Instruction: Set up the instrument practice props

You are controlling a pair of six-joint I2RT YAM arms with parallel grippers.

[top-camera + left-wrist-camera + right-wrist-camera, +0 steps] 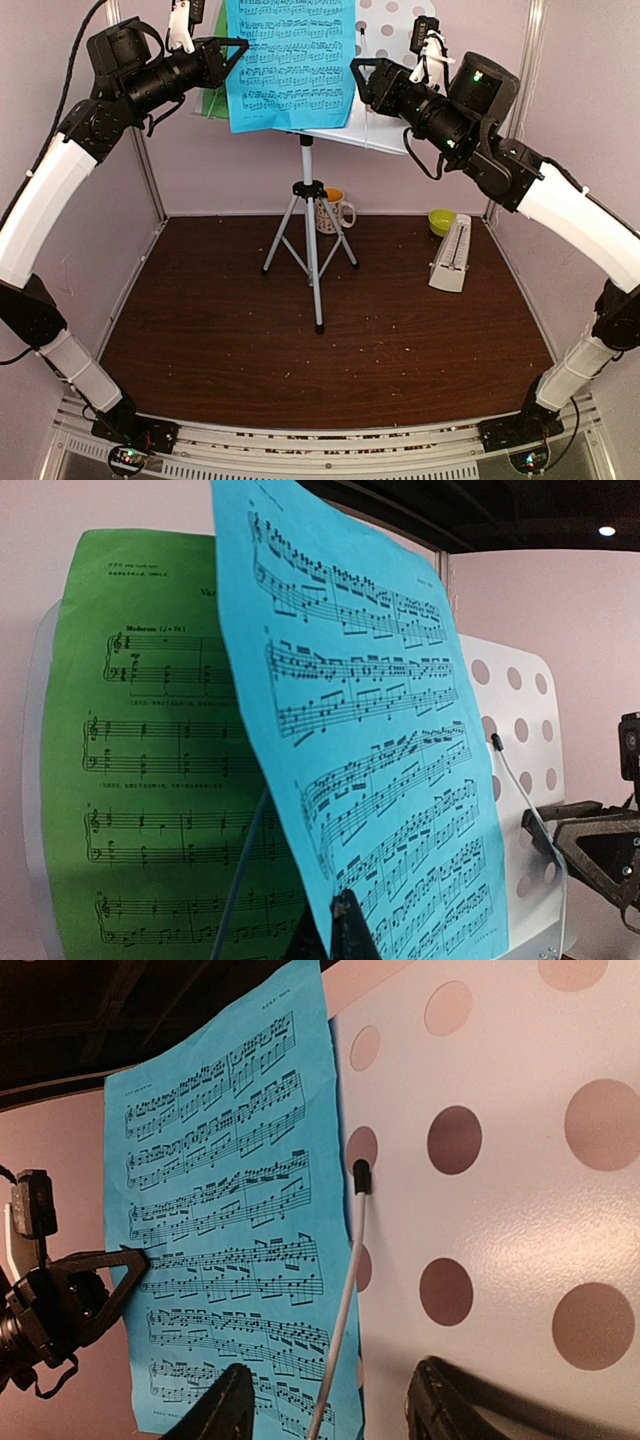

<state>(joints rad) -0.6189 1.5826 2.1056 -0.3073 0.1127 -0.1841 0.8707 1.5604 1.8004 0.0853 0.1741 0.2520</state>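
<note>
Left gripper (237,50) pinches the blue sheet (290,60) by its edge and it bows out from the music stand (510,1250); right gripper (330,1400) spread, straddling the retainer wire (345,1290)

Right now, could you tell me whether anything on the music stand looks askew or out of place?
Yes: the blue sheet does not lie flat on the music stand. It bows out and covers part of the green sheet, one edge pinched in the left gripper. Nothing looks damaged.
</note>
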